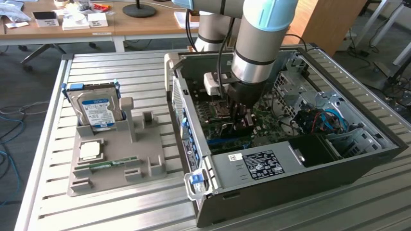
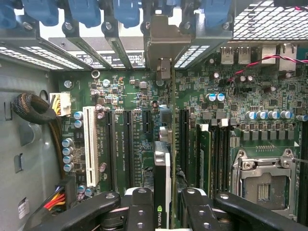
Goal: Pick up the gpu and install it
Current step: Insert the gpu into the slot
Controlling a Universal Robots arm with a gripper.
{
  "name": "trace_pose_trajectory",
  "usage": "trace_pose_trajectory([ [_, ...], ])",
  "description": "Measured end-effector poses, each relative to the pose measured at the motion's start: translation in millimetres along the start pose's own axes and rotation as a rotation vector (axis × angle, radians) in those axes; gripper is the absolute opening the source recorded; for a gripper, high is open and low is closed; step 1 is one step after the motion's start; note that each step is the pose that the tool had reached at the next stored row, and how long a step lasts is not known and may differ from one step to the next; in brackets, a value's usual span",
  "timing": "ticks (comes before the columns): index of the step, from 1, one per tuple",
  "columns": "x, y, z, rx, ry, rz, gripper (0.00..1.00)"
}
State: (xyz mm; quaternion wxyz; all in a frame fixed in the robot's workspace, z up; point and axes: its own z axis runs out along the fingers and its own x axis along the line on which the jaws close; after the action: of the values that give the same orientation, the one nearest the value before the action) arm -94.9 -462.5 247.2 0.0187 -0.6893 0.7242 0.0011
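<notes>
Inside the open computer case (image 1: 359, 159), my gripper (image 1: 243, 126) hangs low over the green motherboard (image 1: 270, 122). In the wrist view the gpu (image 2: 162, 173) stands edge-on between the two black fingers (image 2: 139, 211), and my gripper (image 2: 166, 214) is shut on it. The card's green board and black cooler edge run along a black expansion slot (image 2: 174, 144). Its silver bracket (image 2: 162, 45) sits at the case's rear slot openings. Whether the card's edge is seated in the slot I cannot tell.
A grey holder (image 1: 122, 159) at the exterior view's left carries a silver hard drive (image 1: 96, 110), a processor chip (image 1: 90, 150) and a memory stick (image 1: 112, 163). Around the card are a white slot (image 2: 89, 144), a processor socket (image 2: 262, 180), blue clips (image 2: 86, 12) and cables (image 2: 33, 108).
</notes>
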Motion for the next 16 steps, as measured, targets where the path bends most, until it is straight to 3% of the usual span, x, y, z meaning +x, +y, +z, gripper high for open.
trace_pose_trajectory([
  [16, 0.1, 1.7, 1.9, 0.0001, -0.0006, 0.000, 0.27],
])
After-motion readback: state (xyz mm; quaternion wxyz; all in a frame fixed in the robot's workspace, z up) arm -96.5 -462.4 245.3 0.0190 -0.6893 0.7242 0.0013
